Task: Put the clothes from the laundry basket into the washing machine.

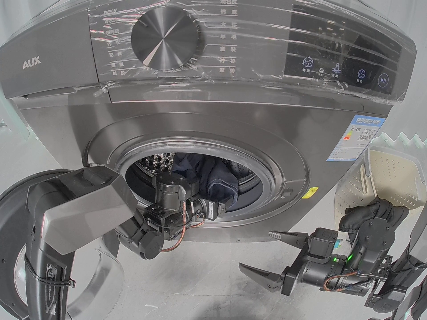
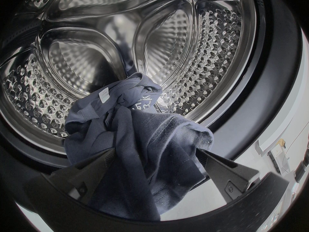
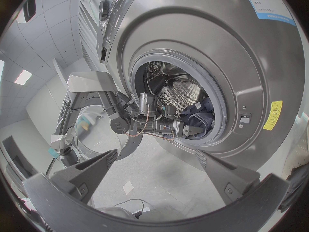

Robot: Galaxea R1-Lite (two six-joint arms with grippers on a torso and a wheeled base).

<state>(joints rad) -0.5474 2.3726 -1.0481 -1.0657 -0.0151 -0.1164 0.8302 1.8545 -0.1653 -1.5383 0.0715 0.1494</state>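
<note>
The washing machine (image 1: 200, 125) stands with its round opening uncovered. A navy garment (image 1: 213, 176) lies half in the steel drum (image 2: 96, 49) and hangs out over the door rim. My left gripper (image 2: 154, 152) is at the mouth of the opening, open, with the navy garment (image 2: 141, 139) draped loosely between its spread fingers. My right gripper (image 1: 262, 256) hangs open and holds nothing, low in front of the machine and beside the white laundry basket (image 1: 396, 174). A dark garment (image 1: 373, 214) spills over the basket's front edge.
The machine's door (image 1: 13, 227) is swung open to the left, behind my left arm. Bare grey floor (image 3: 154, 178) lies below the opening. A cable (image 3: 132, 207) lies on the floor near the right gripper (image 3: 155, 153).
</note>
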